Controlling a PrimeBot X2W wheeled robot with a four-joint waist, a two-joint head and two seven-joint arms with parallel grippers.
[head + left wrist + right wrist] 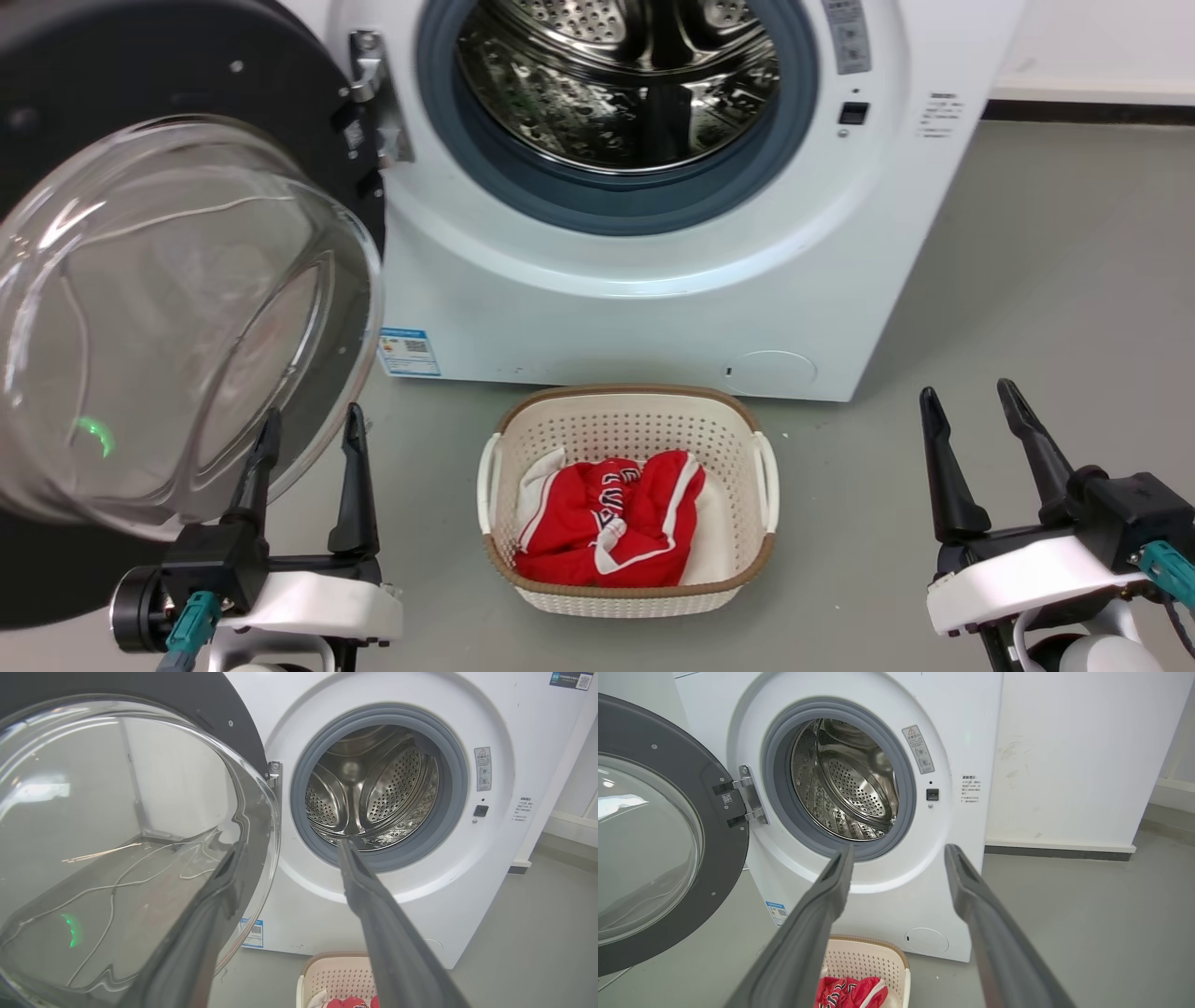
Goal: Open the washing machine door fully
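Washing machine door (177,317) hangs swung wide on its hinge (369,79) at the left of the washing machine (607,308), its glass bulging toward me, just ahead of my left gripper (312,415), fingers spread and empty; whether they touch the glass I cannot tell. My right gripper (967,390), also spread and empty, sits well apart. Any last push, I judge, falls to the left arm, away from the drum (616,84). Print on the blue label sticker (409,352) is too small to read

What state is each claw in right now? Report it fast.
Left claw: open, holding nothing, close to the washing machine door.
Right claw: open, holding nothing.
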